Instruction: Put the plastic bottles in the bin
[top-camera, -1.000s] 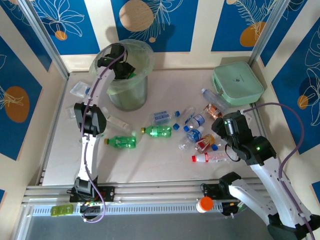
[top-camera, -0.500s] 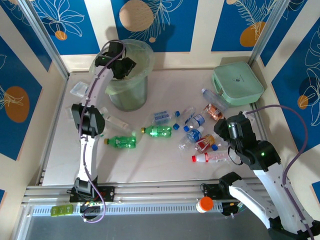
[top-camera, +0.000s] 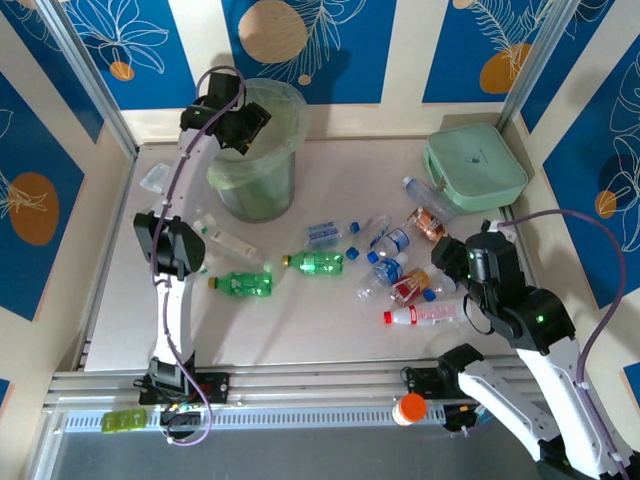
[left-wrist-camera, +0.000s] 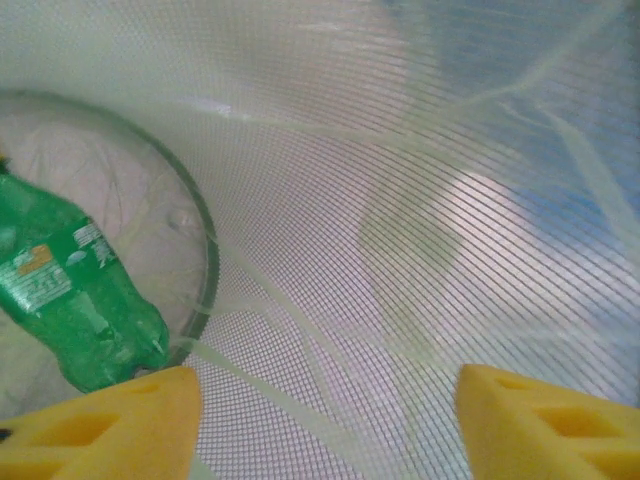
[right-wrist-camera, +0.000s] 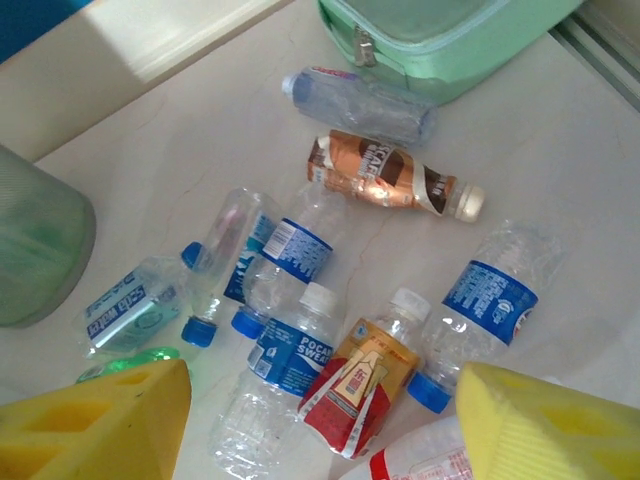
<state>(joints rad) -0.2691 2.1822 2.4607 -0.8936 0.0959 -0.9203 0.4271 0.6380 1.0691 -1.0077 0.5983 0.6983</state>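
Left end effector (left-wrist-camera: 328, 400) released, nothing between fingers; risen from deep in bin (top-camera: 256, 192) to rim level since a second ago. One green bottle (left-wrist-camera: 80, 300) lies on bin floor. Right end effector (right-wrist-camera: 322, 400) released, empty, above bottle cluster; its arm has drifted toward near-right. Loose on worktop (top-camera: 330, 335), unmoved: two green bottles (top-camera: 318, 262), about nine clear or labelled bottles (right-wrist-camera: 290, 250). One mint case (top-camera: 476, 166) at far right. Worktop pale, smooth. Walls cream with blue leaf-print panels (top-camera: 350, 50).
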